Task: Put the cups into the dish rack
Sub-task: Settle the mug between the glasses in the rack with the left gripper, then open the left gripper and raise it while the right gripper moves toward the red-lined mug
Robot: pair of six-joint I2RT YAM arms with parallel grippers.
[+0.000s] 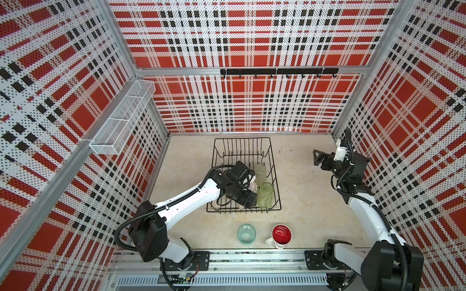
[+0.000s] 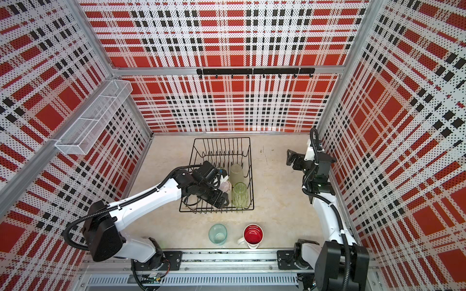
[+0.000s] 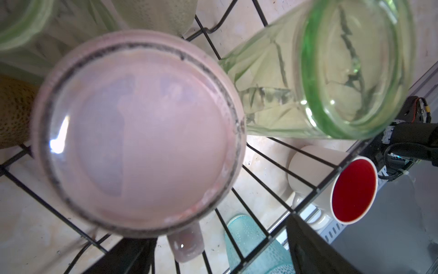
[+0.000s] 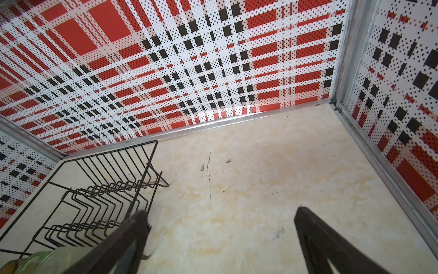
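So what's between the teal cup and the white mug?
Nothing: only bare table lies between the teal cup and the white mug, as both top views show.

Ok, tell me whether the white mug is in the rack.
No, the white mug stands upright on the table, outside the rack's near edge.

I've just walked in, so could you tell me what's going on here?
The open left gripper is down in the black dish rack at the upturned pink mug. A frosted cup and a green tumbler are also in the rack. The teal tumbler and white mug wait on the table in front; the right gripper hangs open and empty.
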